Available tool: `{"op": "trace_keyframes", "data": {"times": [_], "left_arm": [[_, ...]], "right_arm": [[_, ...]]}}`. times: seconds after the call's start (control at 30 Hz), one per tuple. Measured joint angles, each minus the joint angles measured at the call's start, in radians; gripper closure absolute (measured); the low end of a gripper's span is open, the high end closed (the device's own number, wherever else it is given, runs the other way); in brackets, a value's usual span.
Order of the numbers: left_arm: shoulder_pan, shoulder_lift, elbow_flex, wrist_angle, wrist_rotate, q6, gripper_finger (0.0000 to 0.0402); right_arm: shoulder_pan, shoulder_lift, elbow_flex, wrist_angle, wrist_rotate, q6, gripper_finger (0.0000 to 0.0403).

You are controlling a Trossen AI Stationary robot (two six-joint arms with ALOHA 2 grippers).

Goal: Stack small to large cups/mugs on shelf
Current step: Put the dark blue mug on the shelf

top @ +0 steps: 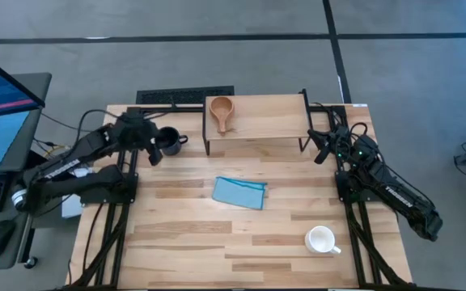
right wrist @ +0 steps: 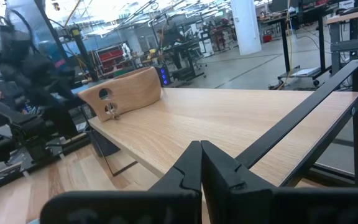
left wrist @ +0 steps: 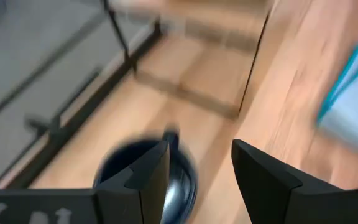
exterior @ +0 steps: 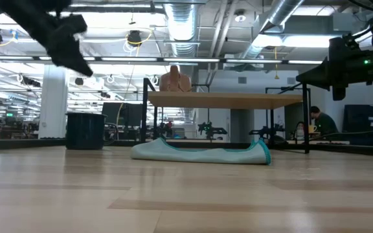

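Left end effector (top: 154, 150) hovers open above navy mug (top: 169, 142)

Light-wood table (top: 184, 242) carrying a low shelf (top: 269, 117) on black legs at the far edge. On the shelf's left end: tan wooden cup (top: 220, 107), handle toward the near side. Directly on the table: navy mug (top: 169, 141) left of the shelf, blue folded cloth (top: 239, 192) mid-table, white mug (top: 320, 239) near right.
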State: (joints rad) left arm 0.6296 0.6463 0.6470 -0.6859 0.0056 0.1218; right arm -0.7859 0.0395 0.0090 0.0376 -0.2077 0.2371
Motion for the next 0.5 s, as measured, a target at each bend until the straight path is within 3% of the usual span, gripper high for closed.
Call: {"op": "trace_keyframes", "data": {"times": [0.3, 0.5], "left_arm": [[0.000, 0.200, 0.056, -0.027, -0.024, 0.017, 0.0235], [0.000, 0.332, 0.110, -0.144, -0.072, 0.014, 0.0235]], "right_arm": [[0.000, 0.000, 0.000, 0.000, 0.000, 0.000, 0.0377], [0.000, 0.000, 0.000, 0.000, 0.000, 0.000, 0.0377]]}}
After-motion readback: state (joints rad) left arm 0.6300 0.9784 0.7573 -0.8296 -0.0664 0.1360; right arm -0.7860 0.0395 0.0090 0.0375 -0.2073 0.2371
